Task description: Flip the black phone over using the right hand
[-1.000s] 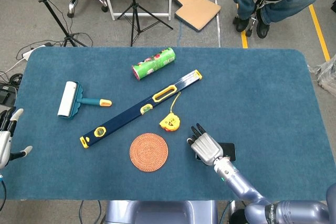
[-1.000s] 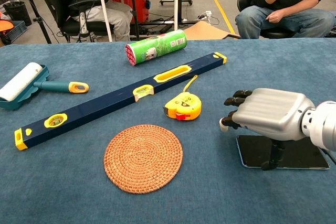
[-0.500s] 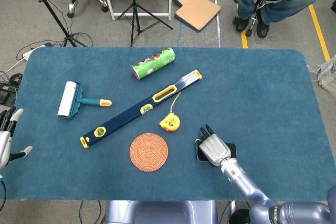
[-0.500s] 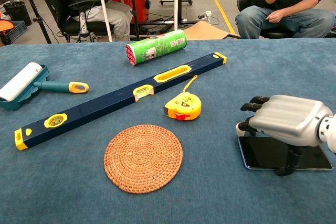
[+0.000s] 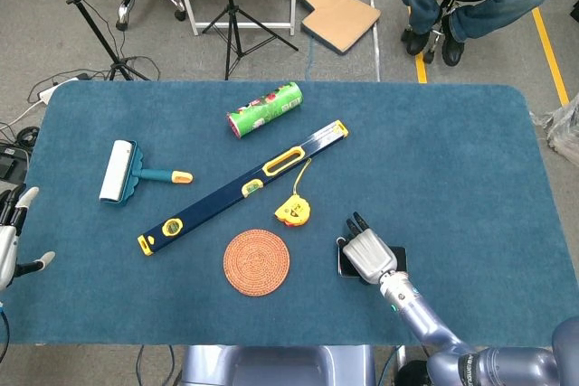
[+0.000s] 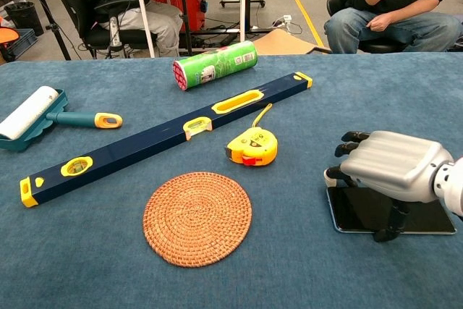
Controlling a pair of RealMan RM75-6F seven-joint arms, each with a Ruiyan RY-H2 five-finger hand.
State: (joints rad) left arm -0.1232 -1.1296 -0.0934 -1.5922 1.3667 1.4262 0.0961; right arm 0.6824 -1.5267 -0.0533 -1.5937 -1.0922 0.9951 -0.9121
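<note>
The black phone [image 6: 362, 215] [image 5: 396, 258] lies flat on the blue table near the front right, glossy face up. My right hand [image 6: 387, 168] [image 5: 366, 252] hovers palm-down over it, fingers slightly curled and pointing left past the phone's left edge. Its thumb reaches down onto the phone near the front edge. Nothing is gripped. My left hand [image 5: 11, 246] shows only at the far left edge of the head view, off the table, fingers apart and holding nothing.
A yellow tape measure [image 6: 252, 147] and a round woven coaster [image 6: 197, 218] lie left of the phone. A long blue spirit level [image 6: 166, 137] runs diagonally; a green can [image 6: 215, 64] and a lint roller [image 6: 43, 116] sit further back left. People sit beyond the table.
My right hand moved rightwards from left of the phone until it sits over it, then shifted slightly back left and lower. The phone has stayed flat in place.
</note>
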